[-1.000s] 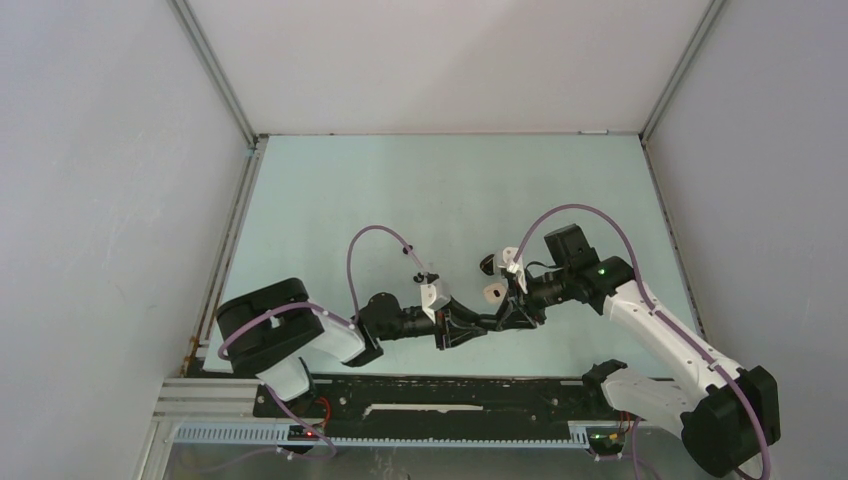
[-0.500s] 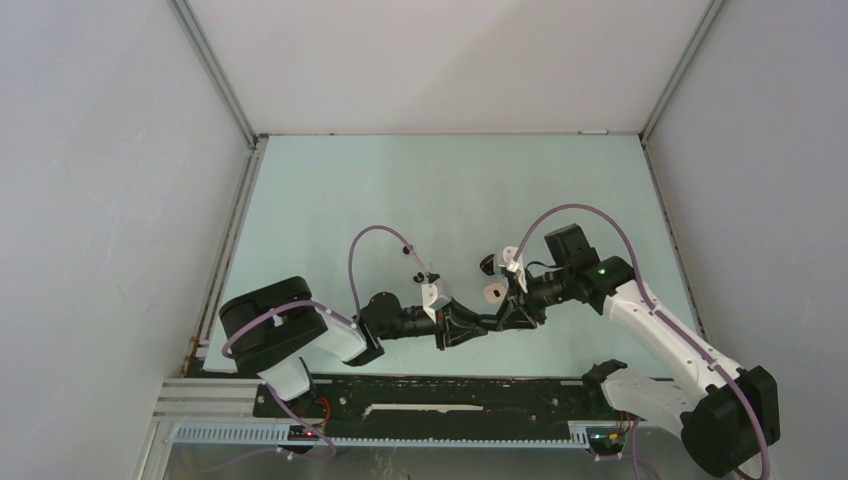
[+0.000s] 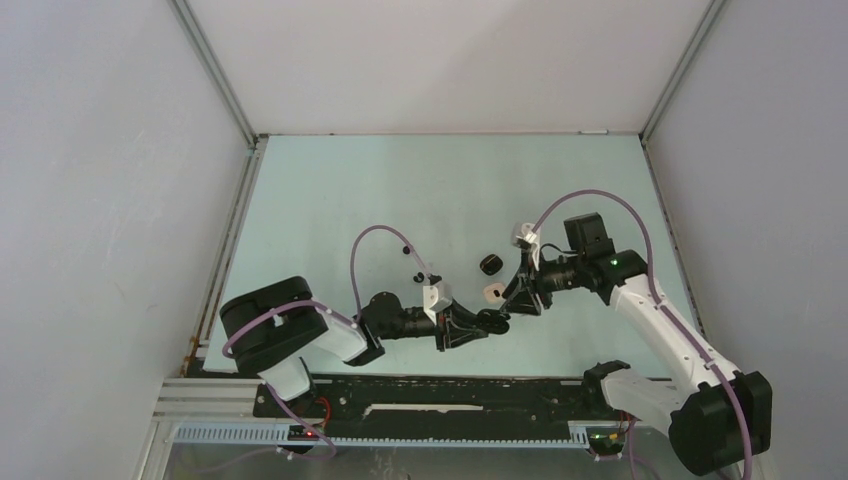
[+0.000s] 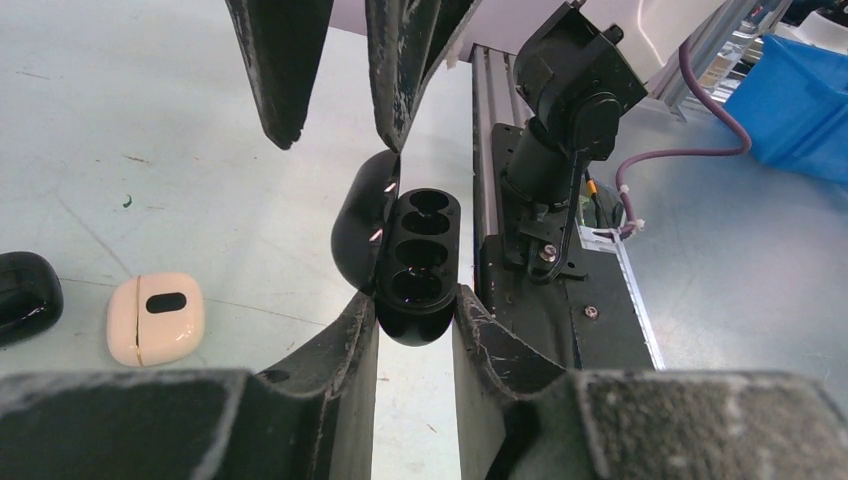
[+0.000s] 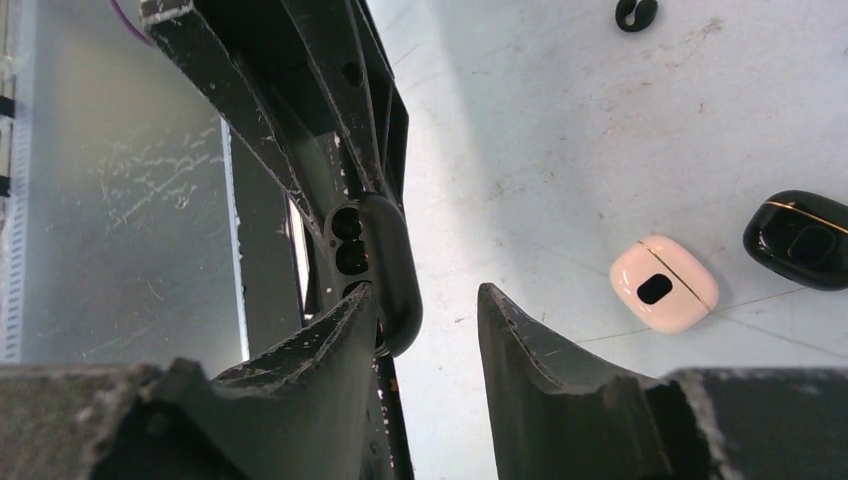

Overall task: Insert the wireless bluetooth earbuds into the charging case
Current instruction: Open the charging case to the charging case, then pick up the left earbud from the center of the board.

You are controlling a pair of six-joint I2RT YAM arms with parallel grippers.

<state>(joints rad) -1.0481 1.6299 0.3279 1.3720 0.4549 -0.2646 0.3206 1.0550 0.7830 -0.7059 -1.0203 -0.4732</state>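
Charging case (image 4: 418, 262) gapes open, pinched between left fingers (image 4: 340, 370); wells exposed.

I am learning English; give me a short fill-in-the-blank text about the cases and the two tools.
The left tool grips an open ____ case.
Its sockets are ____.
The pale case on the table has its lid ____.
The right tool stands ____.
Missing words: black, empty, closed, open.
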